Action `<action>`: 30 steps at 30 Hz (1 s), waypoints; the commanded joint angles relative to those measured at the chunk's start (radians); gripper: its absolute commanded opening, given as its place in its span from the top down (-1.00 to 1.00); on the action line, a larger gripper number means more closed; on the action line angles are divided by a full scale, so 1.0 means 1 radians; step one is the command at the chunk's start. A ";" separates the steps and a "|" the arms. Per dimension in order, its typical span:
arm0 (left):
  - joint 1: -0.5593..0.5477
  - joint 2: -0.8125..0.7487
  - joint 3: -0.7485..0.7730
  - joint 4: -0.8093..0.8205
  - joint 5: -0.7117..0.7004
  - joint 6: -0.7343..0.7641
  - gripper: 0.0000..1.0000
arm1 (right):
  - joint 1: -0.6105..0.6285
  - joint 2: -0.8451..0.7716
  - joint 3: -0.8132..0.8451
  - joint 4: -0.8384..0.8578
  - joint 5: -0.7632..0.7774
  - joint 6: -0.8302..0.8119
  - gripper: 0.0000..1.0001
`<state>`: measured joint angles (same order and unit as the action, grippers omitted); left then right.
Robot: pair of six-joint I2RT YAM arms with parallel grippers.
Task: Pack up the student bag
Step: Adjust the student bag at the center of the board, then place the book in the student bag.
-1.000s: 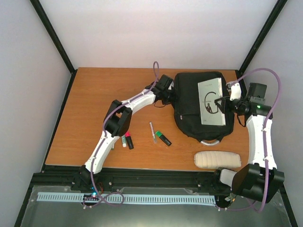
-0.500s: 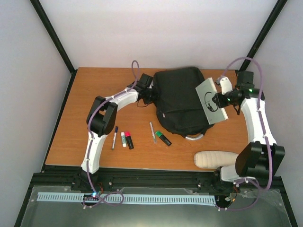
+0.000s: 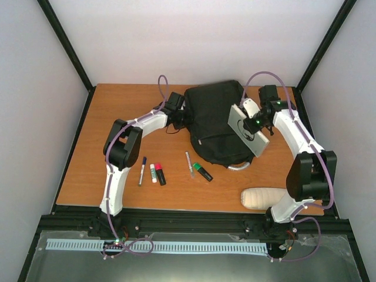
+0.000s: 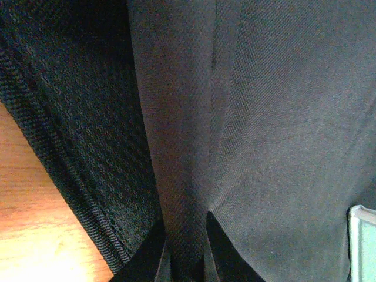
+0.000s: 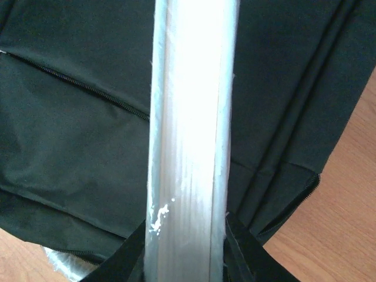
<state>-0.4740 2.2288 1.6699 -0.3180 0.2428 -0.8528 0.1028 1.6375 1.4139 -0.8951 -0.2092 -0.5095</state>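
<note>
The black student bag [image 3: 212,120] lies at the table's back middle, its grey-silver handle loop [image 3: 238,168] at the near side. My left gripper [image 3: 183,119] is shut on a fold of the bag's fabric at its left edge; in the left wrist view the fold [image 4: 176,147] runs up between the jaws. My right gripper [image 3: 259,122] is shut on a white book [image 3: 247,130] with a dark round mark on its cover, held tilted over the bag's right side. The right wrist view shows the book's page edge [image 5: 191,129] between the jaws, above the bag [image 5: 70,135].
On the table in front of the bag lie a blue pen [image 3: 141,170], a green-white marker [image 3: 153,174], a pink-black marker [image 3: 160,174], a grey pen [image 3: 189,164] and a green-black marker [image 3: 203,171]. A cream-white rolled pouch [image 3: 270,198] lies at the front right.
The left gripper has dragged the bag leftward. The right gripper has carried the book leftward with it and tilted it more steeply. The blue pen is uncovered.
</note>
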 commanded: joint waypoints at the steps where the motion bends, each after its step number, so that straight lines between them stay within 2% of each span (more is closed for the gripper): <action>1: -0.002 -0.042 -0.008 -0.027 -0.027 0.046 0.98 | 0.020 0.021 0.000 -0.023 0.045 -0.003 0.55; 4: -0.002 -0.042 0.007 -0.046 -0.029 0.065 0.97 | 0.020 0.019 0.013 -0.038 0.073 0.001 0.43; 5: -0.002 -0.042 0.013 -0.051 -0.031 0.069 0.96 | 0.019 0.024 0.026 -0.051 0.073 0.003 0.52; 7: -0.002 -0.045 0.017 -0.059 -0.034 0.079 0.95 | 0.015 0.022 0.046 -0.066 0.058 0.007 0.87; 9: -0.002 -0.055 0.024 -0.076 -0.039 0.097 0.90 | 0.002 0.006 0.073 -0.079 0.016 0.018 0.94; 10: -0.002 -0.060 0.030 -0.089 -0.042 0.112 0.81 | -0.009 0.000 0.097 -0.092 -0.003 0.023 0.94; 11: -0.002 -0.069 0.038 -0.106 -0.048 0.128 0.63 | -0.026 -0.004 0.120 -0.109 -0.027 0.027 0.94; 13: -0.002 -0.100 0.050 -0.155 -0.075 0.144 0.13 | -0.079 -0.018 0.171 -0.135 -0.101 0.041 0.94; 14: -0.002 -0.125 0.040 -0.159 -0.080 0.151 -0.03 | -0.115 -0.029 0.186 -0.140 -0.143 0.050 0.94; 17: -0.008 -0.231 0.008 -0.210 -0.125 0.201 -0.31 | -0.212 -0.083 0.177 -0.121 -0.247 0.071 0.95; 19: -0.023 -0.277 0.014 -0.247 -0.155 0.289 -0.38 | -0.261 -0.134 0.099 -0.058 -0.287 0.088 0.94; 21: -0.049 -0.300 0.035 -0.270 -0.110 0.429 -0.40 | -0.297 -0.181 0.017 0.004 -0.318 0.108 0.94; 25: -0.159 -0.291 0.109 -0.372 -0.115 0.697 -0.41 | -0.379 -0.228 -0.090 0.083 -0.430 0.168 0.95; 27: -0.203 -0.284 0.121 -0.392 -0.109 0.762 -0.41 | -0.418 -0.238 -0.120 0.117 -0.475 0.213 0.94; 30: -0.248 -0.274 0.119 -0.396 -0.018 0.821 -0.41 | -0.475 -0.259 -0.173 0.184 -0.518 0.263 0.94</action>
<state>-0.6655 1.9293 1.7672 -0.6220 0.1444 -0.2325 -0.3050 1.4269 1.2781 -0.8841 -0.5800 -0.3397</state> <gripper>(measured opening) 0.705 0.175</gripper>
